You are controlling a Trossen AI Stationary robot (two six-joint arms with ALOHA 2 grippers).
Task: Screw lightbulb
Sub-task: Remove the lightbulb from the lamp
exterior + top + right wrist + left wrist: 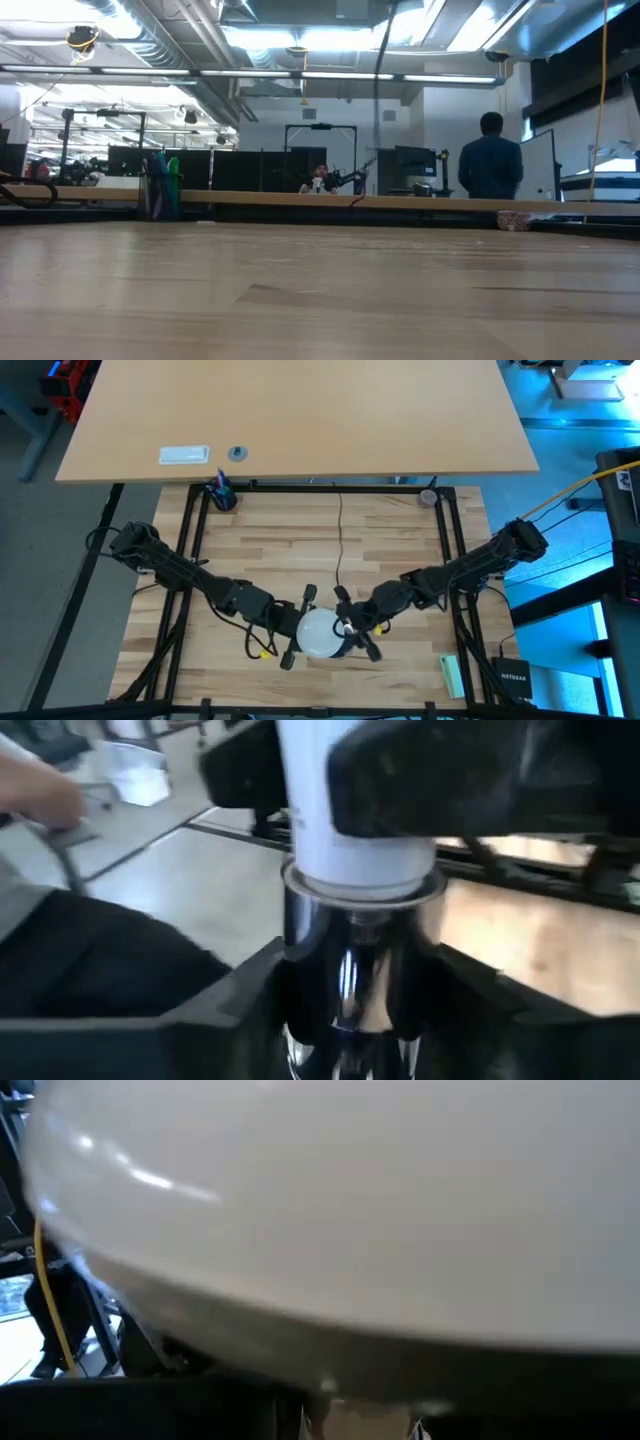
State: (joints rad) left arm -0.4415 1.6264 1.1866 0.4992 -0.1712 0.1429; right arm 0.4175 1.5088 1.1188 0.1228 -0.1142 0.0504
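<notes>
Lightbulb [320, 632], clenched by the left pincer [297, 628], sits neck-down in the metal socket [350, 970] gripped by the right pincer [352, 632]; keep axes aligned while turning.

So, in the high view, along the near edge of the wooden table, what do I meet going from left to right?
Left arm → left hand → lightbulb → right hand → right arm → pale green block, lying on the table toward its near right corner.
</notes>
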